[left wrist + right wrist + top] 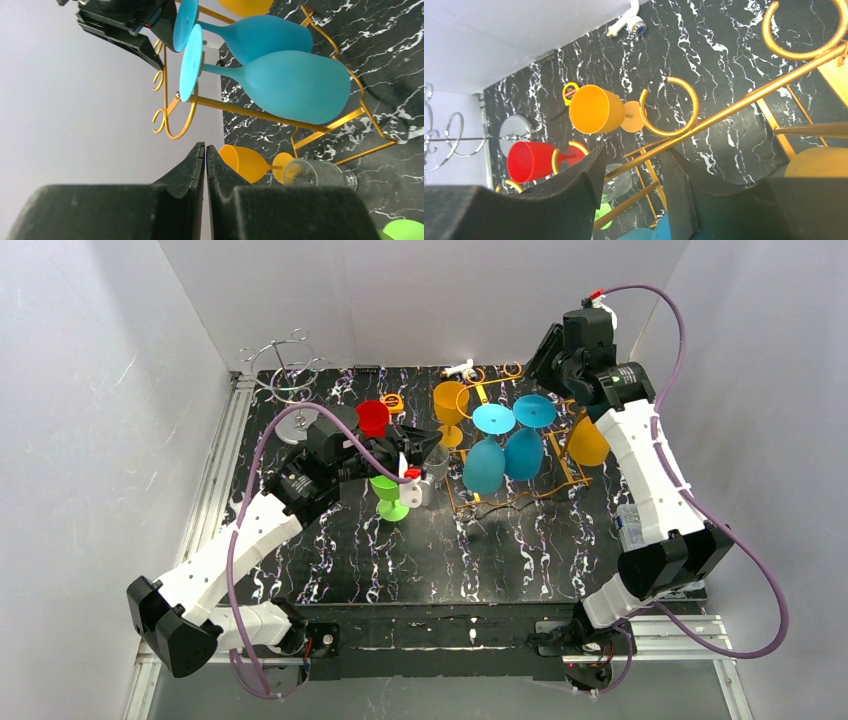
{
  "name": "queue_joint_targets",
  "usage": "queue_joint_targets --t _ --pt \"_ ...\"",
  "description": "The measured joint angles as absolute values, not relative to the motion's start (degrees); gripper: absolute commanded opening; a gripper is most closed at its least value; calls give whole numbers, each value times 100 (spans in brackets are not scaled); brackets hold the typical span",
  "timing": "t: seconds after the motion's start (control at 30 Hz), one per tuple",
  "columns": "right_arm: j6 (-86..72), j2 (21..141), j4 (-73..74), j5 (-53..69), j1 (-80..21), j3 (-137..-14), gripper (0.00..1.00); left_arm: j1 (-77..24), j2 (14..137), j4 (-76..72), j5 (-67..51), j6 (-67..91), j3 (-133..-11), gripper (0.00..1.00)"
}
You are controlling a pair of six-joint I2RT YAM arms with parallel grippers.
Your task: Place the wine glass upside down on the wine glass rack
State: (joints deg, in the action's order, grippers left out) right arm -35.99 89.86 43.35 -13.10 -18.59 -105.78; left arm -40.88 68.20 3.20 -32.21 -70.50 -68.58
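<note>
A gold wire rack stands right of centre. Two blue wine glasses hang on it upside down, also in the left wrist view. An orange glass hangs upside down at the rack's right side. Another orange glass stands upright by the rack's back left. My left gripper is shut and empty, left of the rack and near that orange glass. My right gripper is open and empty, above the rack's back end.
A red glass, a green glass and a clear glass stand around my left gripper. A silver wire rack stands at the back left corner. A small white object lies by the back wall.
</note>
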Motion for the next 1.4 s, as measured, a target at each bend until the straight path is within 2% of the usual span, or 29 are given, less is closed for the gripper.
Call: queue_joint_targets --t 0.17,0.73,0.9,1.0,1.07,1.17,1.4 --pt "-3828 8849 4217 -1378 -1859 -10521 49 -4082 6573 480 -3192 -7030 -6641 5" --pt "-4563 8768 3933 -1741 -1861 -10405 55 -4058 6169 646 -3127 -6984 -6410 5" --pt "-4939 8781 3874 -1898 -1861 -10213 54 -4036 6136 644 -3129 -6980 -6410 5" --pt "-5076 8814 3881 -1986 -1861 -10213 48 -4023 6104 633 -3127 -6978 -6390 5" --pt "-5124 8823 3883 -2047 -1865 -10213 39 -4016 6055 620 -3129 -6976 -6329 5" --pt "-5153 8829 3922 -2104 -1868 -10213 32 -3992 6014 611 -3131 -6965 -6252 5" --pt "-5190 9002 3885 -2130 -1876 -10335 29 -3948 6012 604 -3131 -6938 -6233 4"
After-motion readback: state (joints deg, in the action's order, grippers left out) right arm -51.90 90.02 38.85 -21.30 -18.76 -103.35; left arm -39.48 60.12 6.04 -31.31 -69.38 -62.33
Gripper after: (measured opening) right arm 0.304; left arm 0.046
